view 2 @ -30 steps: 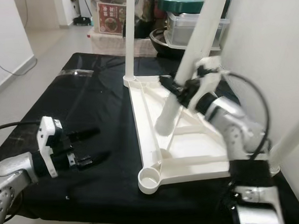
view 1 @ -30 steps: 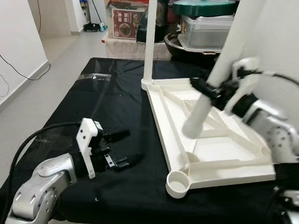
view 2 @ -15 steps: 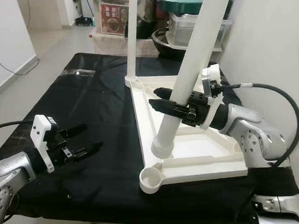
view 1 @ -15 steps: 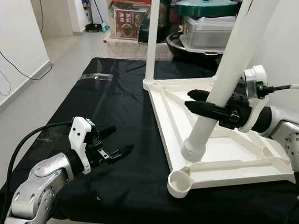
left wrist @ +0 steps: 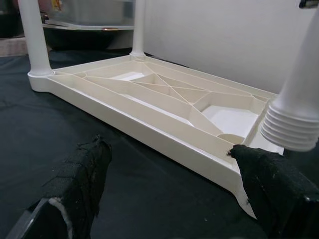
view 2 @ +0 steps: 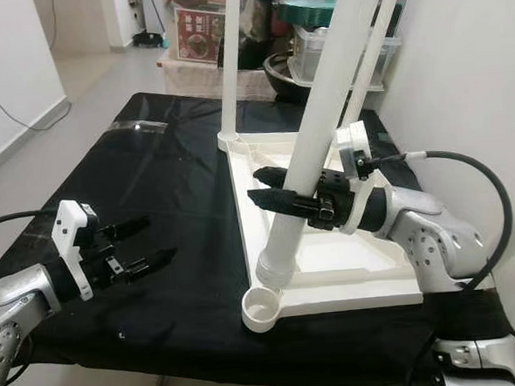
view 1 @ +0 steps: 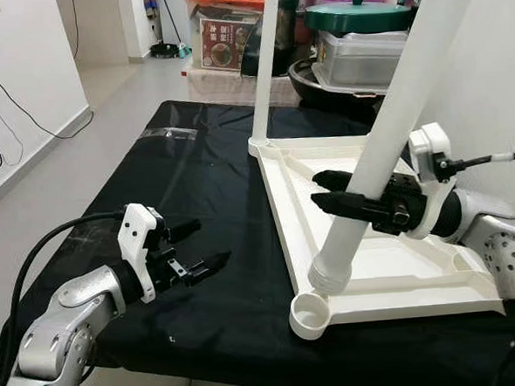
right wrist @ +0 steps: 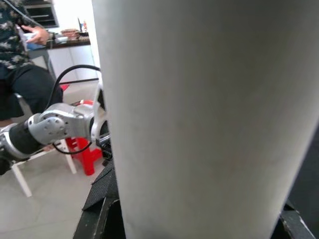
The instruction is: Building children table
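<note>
A white table top [view 1: 393, 263] lies upside down on a black-covered table [view 1: 195, 179]. The right gripper [view 1: 341, 197] clamps a white leg [view 1: 385, 141] — its ridged end hovering just above the near-left corner socket [view 1: 307, 315]. The left gripper [view 1: 200, 246] hovers to the left, fingers apart, holding nothing.

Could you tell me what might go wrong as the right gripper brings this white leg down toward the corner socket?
1. The leg is tilted, and its threaded end hangs just beside the round socket, so it could land on the rim or cross-thread.
2. The right gripper holds the long leg low down, so its top may swing.
3. The left gripper hovers open, apart from the upturned tabletop, so a sideways push could slide it.
</note>
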Robot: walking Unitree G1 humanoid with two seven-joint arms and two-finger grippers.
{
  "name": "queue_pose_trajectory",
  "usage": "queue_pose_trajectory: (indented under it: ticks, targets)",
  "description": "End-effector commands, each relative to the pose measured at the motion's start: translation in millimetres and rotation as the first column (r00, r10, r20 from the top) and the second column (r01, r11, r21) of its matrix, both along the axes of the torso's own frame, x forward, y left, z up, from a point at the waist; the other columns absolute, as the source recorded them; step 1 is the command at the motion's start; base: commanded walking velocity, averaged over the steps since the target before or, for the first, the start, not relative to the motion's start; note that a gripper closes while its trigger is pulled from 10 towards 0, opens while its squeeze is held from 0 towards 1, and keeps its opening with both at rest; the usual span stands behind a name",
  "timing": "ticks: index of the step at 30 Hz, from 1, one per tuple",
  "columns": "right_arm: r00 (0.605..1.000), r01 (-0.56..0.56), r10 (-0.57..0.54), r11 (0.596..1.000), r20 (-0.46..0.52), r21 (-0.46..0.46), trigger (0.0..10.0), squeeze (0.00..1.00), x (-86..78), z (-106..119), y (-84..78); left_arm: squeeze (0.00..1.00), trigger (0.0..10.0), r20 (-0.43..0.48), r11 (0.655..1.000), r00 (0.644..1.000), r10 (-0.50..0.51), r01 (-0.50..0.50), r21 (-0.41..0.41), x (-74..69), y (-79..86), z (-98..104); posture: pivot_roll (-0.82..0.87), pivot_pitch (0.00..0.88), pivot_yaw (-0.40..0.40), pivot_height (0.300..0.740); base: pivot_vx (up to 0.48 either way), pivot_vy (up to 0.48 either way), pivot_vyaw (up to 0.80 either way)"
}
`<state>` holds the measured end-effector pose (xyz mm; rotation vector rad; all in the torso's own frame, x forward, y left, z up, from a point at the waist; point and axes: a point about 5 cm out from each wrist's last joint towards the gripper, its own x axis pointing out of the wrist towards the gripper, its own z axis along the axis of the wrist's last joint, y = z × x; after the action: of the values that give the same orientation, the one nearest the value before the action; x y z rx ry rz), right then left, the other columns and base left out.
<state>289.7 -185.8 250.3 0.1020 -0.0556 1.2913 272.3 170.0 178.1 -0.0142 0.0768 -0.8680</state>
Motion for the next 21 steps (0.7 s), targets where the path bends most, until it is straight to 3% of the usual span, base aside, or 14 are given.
queue_pose_trajectory:
  ticks: [1, 8, 18, 21]
  targets:
    - [1.0, -0.024, 0.024, 1.0, 0.013, -0.02, 0.0, 0.0, -3.9, -0.3, 2.1, 0.0, 10.0, -0.008, 1.0, 1.0, -0.005, 0.005, -0.003, -1.4, 1.3, 0.1, 0.11, 0.0, -0.092, 0.74, 0.0, 0.0, 0.0]
    - [0.99, -0.123, 0.138, 0.953, 0.033, -0.278, 0.0, 0.0, -12.3, -26.3, 16.6, 0.0, 10.0, -0.006, 1.0, 1.0, 0.013, -0.013, -0.004, -3.1, 5.7, 0.9, 0.11, 0.0, -0.099, 0.74, 0.0, 0.0, 0.0]
    - [0.98, -0.152, 0.183, 0.938, 0.074, -0.31, 0.0, 0.0, -10.8, -29.1, 34.4, 0.0, 10.0, -0.009, 0.999, 0.999, 0.046, -0.047, -0.021, -5.1, 9.7, -0.2, 0.12, 0.0, -0.105, 0.74, 0.0, 0.0, 0.0]
    - [0.976, -0.139, 0.182, 0.943, 0.119, -0.302, 0.0, 0.0, -12.8, -28.5, 45.2, 0.0, 10.0, -0.054, 0.994, 0.992, 0.111, -0.112, 0.0, -6.2, 20.5, -10.9, 0.12, 0.0, -0.103, 0.74, 0.0, 0.0, 0.0]
